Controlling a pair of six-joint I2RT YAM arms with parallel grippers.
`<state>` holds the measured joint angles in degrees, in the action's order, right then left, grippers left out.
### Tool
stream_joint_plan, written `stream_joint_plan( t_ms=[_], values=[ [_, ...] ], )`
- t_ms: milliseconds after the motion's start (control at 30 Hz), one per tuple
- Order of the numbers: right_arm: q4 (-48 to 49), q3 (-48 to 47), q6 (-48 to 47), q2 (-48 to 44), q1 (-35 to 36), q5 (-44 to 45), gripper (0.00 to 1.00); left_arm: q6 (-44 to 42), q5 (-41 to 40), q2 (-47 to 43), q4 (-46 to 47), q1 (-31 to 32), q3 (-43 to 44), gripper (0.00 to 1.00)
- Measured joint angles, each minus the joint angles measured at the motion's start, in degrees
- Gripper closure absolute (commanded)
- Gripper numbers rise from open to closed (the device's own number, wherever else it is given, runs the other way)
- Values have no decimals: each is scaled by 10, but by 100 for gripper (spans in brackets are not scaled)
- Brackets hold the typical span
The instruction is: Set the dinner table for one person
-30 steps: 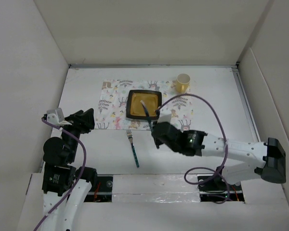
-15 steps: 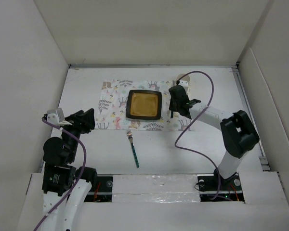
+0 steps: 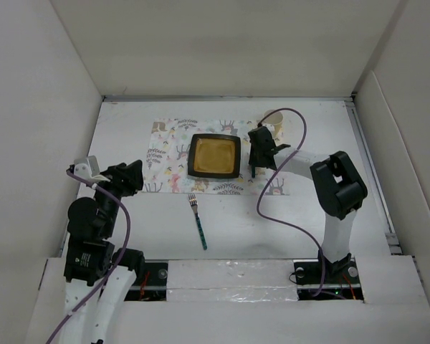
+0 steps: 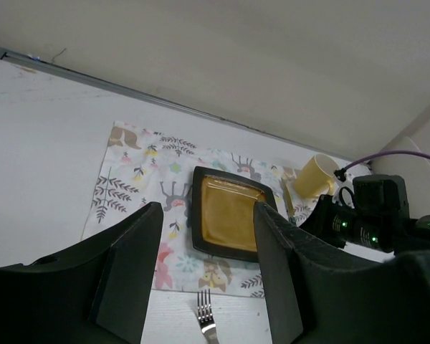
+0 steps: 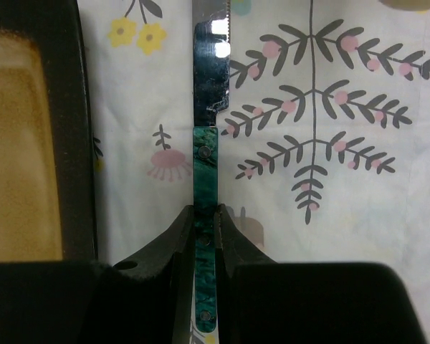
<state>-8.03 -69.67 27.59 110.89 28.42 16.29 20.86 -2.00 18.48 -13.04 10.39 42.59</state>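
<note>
1. Dinner table (image 3: 129, 129) was found to be the wide white surface enclosed by pale upright panels, with both arm bases at its near edge
2. An animal-print placemat (image 3: 168, 147) was noted spread flat towards the far middle of the table, and this part of the setting was judged complete
3. A square dark-rimmed plate (image 3: 215, 156) was recorded at the centre of the placemat; its ochre well was seen to hold nothing
4. A yellow cup (image 4: 314, 175) was observed at the far right corner of the placemat; its interior was not shown clearly, so its contents could not be established
5. The right gripper (image 5: 204, 213) was found clamped on the green handle of a knife (image 5: 204, 165), with the blade pointed away over the placemat, just right of the plate and near the cup; whether the knife touched the cloth could not be told, so its placing was judged under way and not yet released
6. A fork (image 3: 198, 218) with a green handle was noted lying on the bare table, just off the near edge of the placemat, and was judged yet to be set beside the plate
7. The left gripper (image 4: 208, 211) was seen with its jaws about half open and nothing between them, held above the left near part of the table
</note>
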Motion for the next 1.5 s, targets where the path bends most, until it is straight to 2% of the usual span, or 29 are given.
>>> stream_joint_plan(
  t_ms=[33, 100, 133, 167, 233, 333, 467, 500, 533, 633, 700, 767, 900, 933, 1000, 1100, 1133, 1200, 1300, 1400, 1500],
  values=[
    [0, 0, 0, 0, 0, -2, 91, 0, 0, 5, 0, 0, 0, 49],
    [-1, 0, 0, 0, 0, -2, 81, 0, 1, 17, -1, 0, 0, 48],
    [-1, 0, 1, 0, 0, -2, 64, 0, 1, 19, 0, 0, 0, 46],
    [-1, 0, 1, 0, 0, -2, 64, 0, 3, 33, -1, 0, 0, 45],
    [0, 1, 1, -1, 2, -1, 52, 0, 8, 57, -2, 0, 0, 45],
    [-3, 11, -4, -23, 7, 3, 42, 2, 24, 105, -4, 0, 1, 49],
    [-7, 43, -11, -108, 17, 1, 41, 2, 48, 186, -18, 0, 12, 55],
    [-5, 56, -14, -145, 20, 2, 45, 2, 53, 206, -23, 0, 19, 55],
    [-1, 67, -19, -179, 24, 3, 68, 2, 59, 229, -29, 0, 29, 56],
    [29, 121, -26, -304, 42, 5, 100, 2, 72, 293, -35, 0, 63, 54],
    [58, 169, -29, -388, 57, 6, 100, 0, 73, 326, -30, 0, 78, 50],
    [75, 213, -30, -461, 70, 9, 100, -4, 35, 367, -36, 18, 96, 47],
    [82, 273, -29, -545, 76, 22, 81, -7, -64, 485, -56, 122, 177, 47],
    [77, 280, -28, -556, 74, 25, 73, -4, -82, 505, -57, 150, 191, 47],
    [72, 290, -24, -576, 66, 25, 67, 10, -111, 517, -62, 199, 203, 48],
    [71, 302, -20, -602, 42, 13, 58, 49, -169, 491, -66, 273, 189, 50],
    [72, 306, -19, -610, 34, 6, 54, 73, -214, 477, -69, 307, 175, 50],
    [72, 315, -16, -623, 21, -6, 52, 133, -299, 467, -106, 389, 159, 50],
    [72, 319, -10, -634, 11, -26, 47, 282, -398, 518, -203, 511, 165, 49],
    [72, 324, -8, -651, 3, -38, 47, 406, -407, 602, -276, 573, 166, 51],
    [72, 330, -6, -668, -5, -48, 47, 485, -383, 637, -281, 600, 122, 51]
  ],
)
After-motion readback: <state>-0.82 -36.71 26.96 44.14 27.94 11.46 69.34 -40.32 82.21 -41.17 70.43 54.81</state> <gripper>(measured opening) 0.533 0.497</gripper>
